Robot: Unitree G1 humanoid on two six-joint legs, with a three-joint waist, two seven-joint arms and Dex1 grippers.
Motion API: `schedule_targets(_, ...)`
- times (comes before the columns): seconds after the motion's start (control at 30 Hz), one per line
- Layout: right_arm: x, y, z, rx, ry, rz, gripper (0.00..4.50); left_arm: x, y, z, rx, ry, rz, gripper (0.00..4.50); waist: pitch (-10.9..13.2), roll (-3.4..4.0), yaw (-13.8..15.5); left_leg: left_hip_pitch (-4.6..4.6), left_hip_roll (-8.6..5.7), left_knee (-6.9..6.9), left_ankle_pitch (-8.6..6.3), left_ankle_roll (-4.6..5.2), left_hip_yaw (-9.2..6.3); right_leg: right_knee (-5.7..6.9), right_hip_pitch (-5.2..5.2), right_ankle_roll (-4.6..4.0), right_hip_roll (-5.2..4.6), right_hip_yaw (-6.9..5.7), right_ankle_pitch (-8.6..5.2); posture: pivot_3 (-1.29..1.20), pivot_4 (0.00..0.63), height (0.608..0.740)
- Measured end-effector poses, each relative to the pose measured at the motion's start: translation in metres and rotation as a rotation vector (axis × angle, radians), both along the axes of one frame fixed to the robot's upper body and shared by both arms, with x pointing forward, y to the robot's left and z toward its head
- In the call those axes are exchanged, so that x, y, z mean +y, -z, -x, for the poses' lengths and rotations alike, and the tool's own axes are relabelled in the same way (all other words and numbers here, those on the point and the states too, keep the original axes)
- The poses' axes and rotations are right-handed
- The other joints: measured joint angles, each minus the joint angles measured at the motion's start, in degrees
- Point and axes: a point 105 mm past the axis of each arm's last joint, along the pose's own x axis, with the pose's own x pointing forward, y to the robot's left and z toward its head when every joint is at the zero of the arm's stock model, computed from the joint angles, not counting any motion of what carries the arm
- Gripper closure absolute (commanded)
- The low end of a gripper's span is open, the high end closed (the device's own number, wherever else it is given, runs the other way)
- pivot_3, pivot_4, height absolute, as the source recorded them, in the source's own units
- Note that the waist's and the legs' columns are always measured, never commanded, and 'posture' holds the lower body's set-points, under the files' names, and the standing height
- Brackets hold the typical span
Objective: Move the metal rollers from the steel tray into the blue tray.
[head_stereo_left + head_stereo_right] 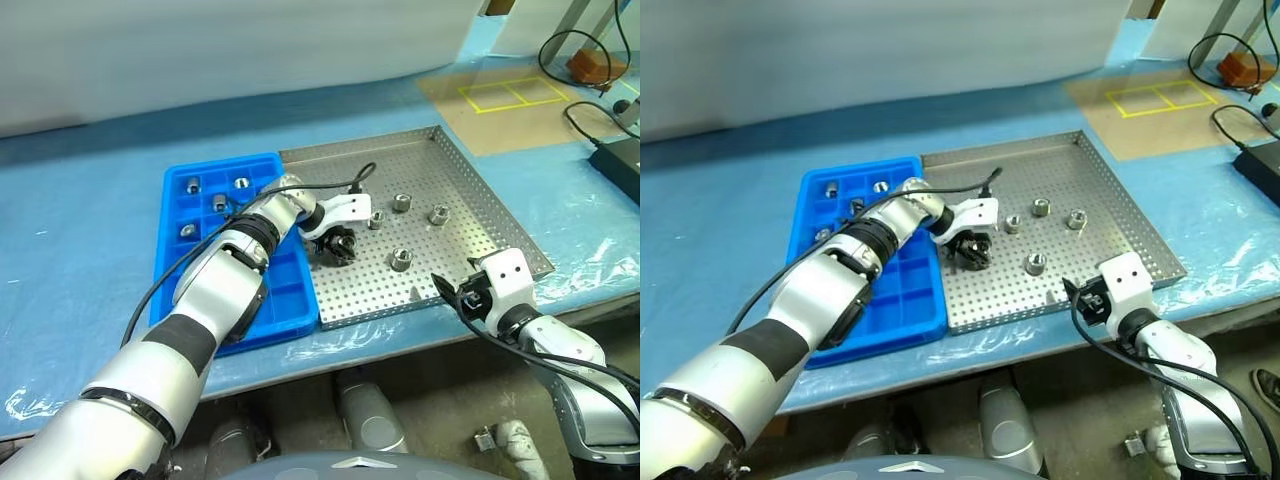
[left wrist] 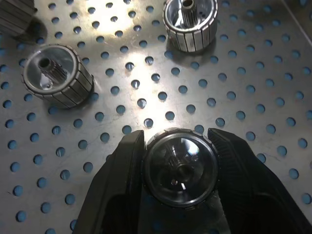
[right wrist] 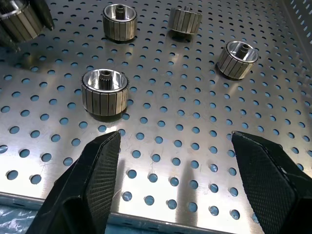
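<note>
Rollers are sitting in both containers on the blue-covered tabletop (image 1: 80, 230): the blue tray (image 1: 285, 300) is carrying four metal rollers, one in each of four compartments at its far end, among them one (image 1: 193, 183) in the far corner, while its near compartments are lying partly hidden under the left arm. The steel tray (image 1: 460, 180), lying just beside the blue tray, is holding four loose metal rollers on its perforated base, the nearest of them (image 1: 400, 258) standing upright near the tray's middle. Some of the blue tray's rollers are looking too small to show their holes. The left end effector (image 2: 178, 146) is reaching across the blue tray over the steel tray, its two black fingers clamping on one metal roller (image 2: 179, 168), which is sitting between them above the perforated base; whether it is touching the base is hard to judge. The right end effector (image 3: 175, 146) is hovering at the steel tray's near rim, fingers spreading wide apart and gripping nothing.
</note>
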Motion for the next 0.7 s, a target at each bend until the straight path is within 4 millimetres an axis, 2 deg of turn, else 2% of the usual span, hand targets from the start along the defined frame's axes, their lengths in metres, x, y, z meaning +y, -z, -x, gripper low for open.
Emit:
schedule_targets(0.1, 0.005, -0.011, -0.003, -0.017, -0.035, -0.047, 0.77, -0.001, -0.028, 0.002, 0.014, 0.043, 0.144, 2.76, 0.0, 0.08, 0.0, -0.26, 0.08, -0.09, 0.01, 0.38, 0.04, 0.05, -0.26, 0.07, 0.00, -0.09, -0.04, -0.68, 0.150, 0.740)
schedule_targets(0.2, 0.013, -0.032, -0.008, -0.073, -0.090, -0.071, 0.77, 0.001, -0.057, 0.007, 0.085, 0.085, 0.289, 2.76, 0.0, 0.11, 0.2, -0.43, 0.15, -0.09, 0.00, 0.43, 0.05, 0.32, -0.51, 0.09, 0.00, -0.15, -0.05, -0.67, 0.150, 0.740)
schedule_targets(0.33, 0.021, -0.057, -0.016, -0.131, -0.156, -0.051, 0.77, 0.015, -0.086, 0.011, 0.090, 0.105, 0.400, 2.76, 0.0, 0.15, 0.5, -0.18, 0.18, -0.05, 0.01, 0.42, 0.08, 0.58, -0.40, 0.08, -0.02, -0.17, -0.08, -0.64, 0.150, 0.740)
schedule_targets(0.57, 0.037, -0.092, -0.036, -0.213, -0.274, -0.023, 0.77, 0.046, -0.106, 0.029, 0.085, 0.103, 0.563, 2.76, 0.6, 0.39, 0.5, 0.32, 0.16, 0.03, 0.06, -0.06, 0.07, 0.60, 0.05, 0.09, -0.02, -0.14, -0.09, -0.50, 0.150, 0.740)
schedule_targets(0.7, 0.056, -0.096, -0.045, -0.201, -0.379, -0.031, 0.77, 0.069, -0.109, 0.032, 0.036, 0.003, 0.593, 2.76, 0.7, 0.45, 1.7, 0.34, 0.22, 0.04, 0.21, 0.08, 0.04, 0.79, 0.00, 0.08, 0.01, -0.16, -0.09, -0.38, 0.150, 0.740)
